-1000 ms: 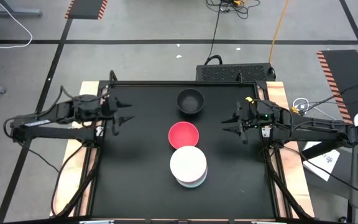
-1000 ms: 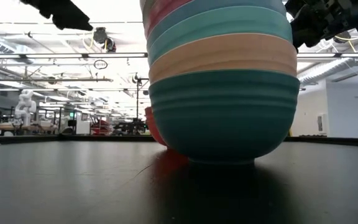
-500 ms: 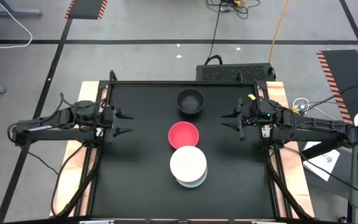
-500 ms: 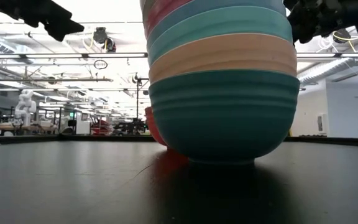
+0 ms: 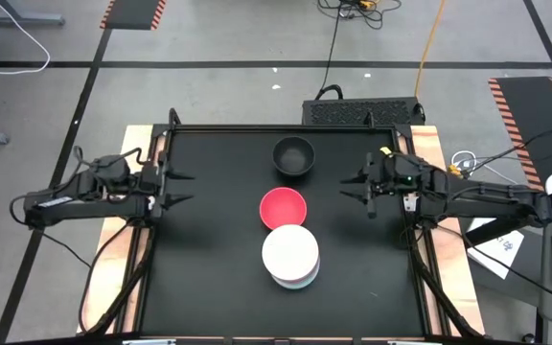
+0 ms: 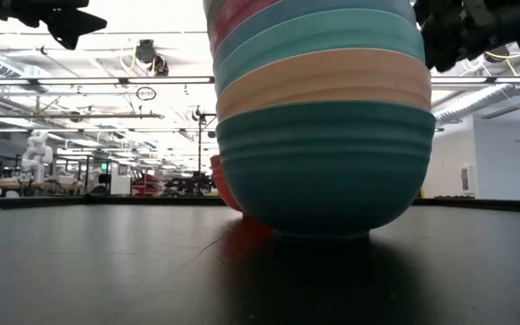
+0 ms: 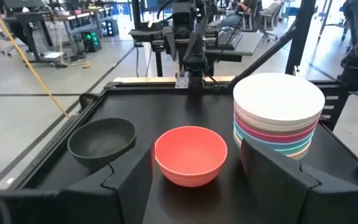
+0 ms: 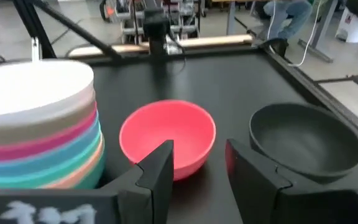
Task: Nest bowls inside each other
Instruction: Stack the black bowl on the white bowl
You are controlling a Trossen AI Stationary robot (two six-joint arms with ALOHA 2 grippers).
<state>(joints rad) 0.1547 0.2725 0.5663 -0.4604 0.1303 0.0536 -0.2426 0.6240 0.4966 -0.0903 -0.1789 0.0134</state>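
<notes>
The left gripper [image 5: 182, 187] hangs at the black table's [image 5: 209, 278] left edge, fingers spread and empty; white handwriting shows on the right gripper. The black bowl [image 5: 293, 154] sits alone near the far edge; the red bowl [image 5: 283, 207] is just beside the white-topped nested stack [image 5: 290, 255]. The right gripper [image 5: 350, 189] waits at the right edge, parted, holding nothing.

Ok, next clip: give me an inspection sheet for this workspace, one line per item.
Surface: black table, bare around the bowls.
Job's things: nested stack, white bowl on top; red bowl and black bowl loose, upright, apart.
Clutter: nothing seen.
Grippers: left gripper at the left edge, open, empty; right gripper near the right edge, open, empty.
Cables: yellow cable on the floor behind.
Surroundings: workshop, desks beyond.
</notes>
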